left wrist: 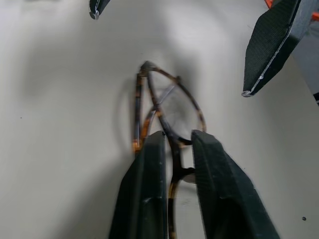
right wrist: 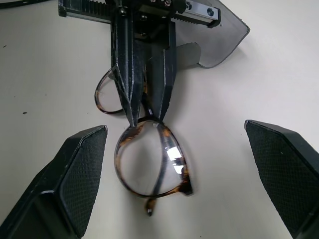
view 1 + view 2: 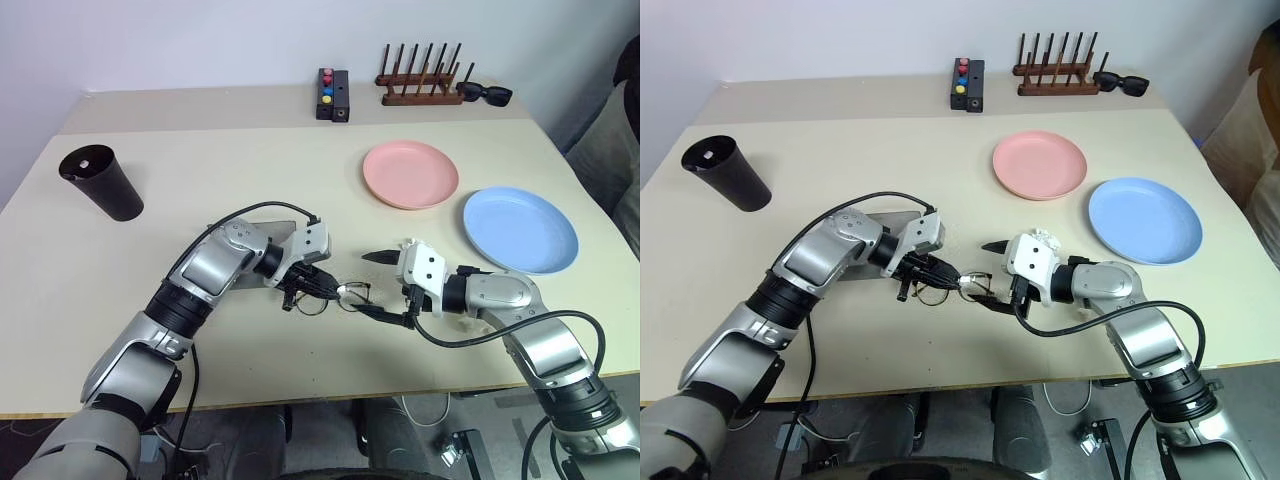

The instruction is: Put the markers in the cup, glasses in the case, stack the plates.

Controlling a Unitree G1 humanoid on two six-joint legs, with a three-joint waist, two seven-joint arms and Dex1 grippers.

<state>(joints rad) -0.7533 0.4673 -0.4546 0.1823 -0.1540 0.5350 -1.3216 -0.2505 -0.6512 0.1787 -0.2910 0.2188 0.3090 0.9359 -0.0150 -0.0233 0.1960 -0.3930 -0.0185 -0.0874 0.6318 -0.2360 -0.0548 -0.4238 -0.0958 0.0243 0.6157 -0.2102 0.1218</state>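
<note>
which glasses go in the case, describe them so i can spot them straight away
On the beige table, look in the front-middle, midway between the two robot grippers. The glasses lie folded there, with the left gripper closing on the bridge. Clear round lenses and a thin tortoiseshell frame distinguish them from the black sunglasses at the back.

The glasses (image 2: 149,164) have a thin, glossy tortoiseshell frame and clear lenses that catch glare, lying on a smooth matt beige tabletop (image 3: 250,180). The right gripper (image 2: 179,179) fingers (image 2: 75,174) carry rough, grainy black pads; the left gripper (image 1: 177,142) fingers are smooth, dull black plastic. At one o'clock from the glasses, the pink plate (image 3: 410,173) and blue plate (image 3: 520,228) look like satin plastic; the cup (image 3: 100,182) is matt dark.
</note>
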